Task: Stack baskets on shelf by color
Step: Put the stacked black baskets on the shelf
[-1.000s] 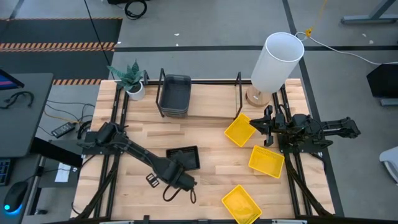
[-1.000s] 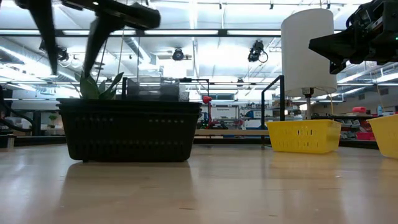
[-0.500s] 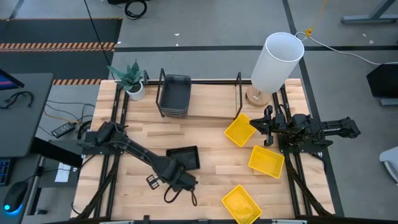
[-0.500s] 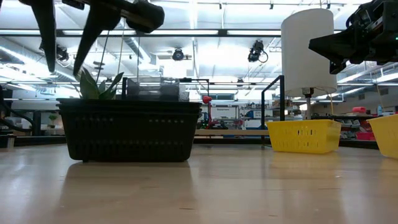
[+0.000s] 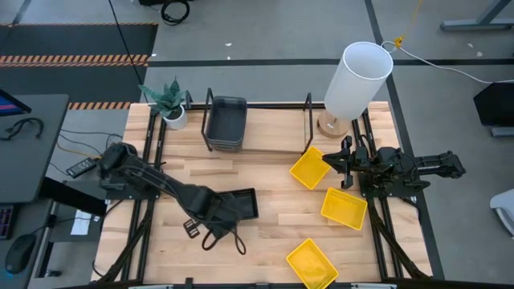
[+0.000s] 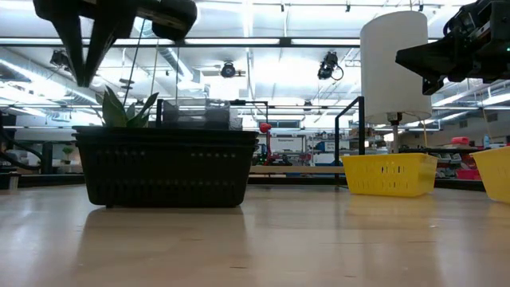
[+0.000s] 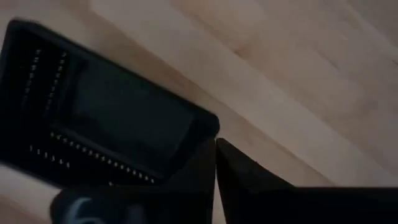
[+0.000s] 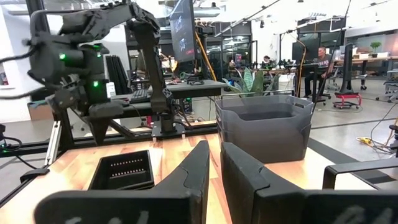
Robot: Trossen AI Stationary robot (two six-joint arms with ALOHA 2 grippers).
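A black basket (image 5: 238,204) lies near the table's middle, left of centre. The left gripper (image 5: 210,215) is held above its left end, fingers clenched and empty; descending that way, the rim could be struck and the basket shoved. The right gripper (image 5: 344,166) waits slightly open at the right edge.

Three yellow baskets (image 5: 309,171), one black basket (image 5: 238,204).

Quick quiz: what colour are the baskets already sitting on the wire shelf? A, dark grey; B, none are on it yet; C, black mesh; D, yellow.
A: the dark grey baskets sit nested on the shelf at its left end, while the three yellow baskets and the black mesh basket lie on the table.
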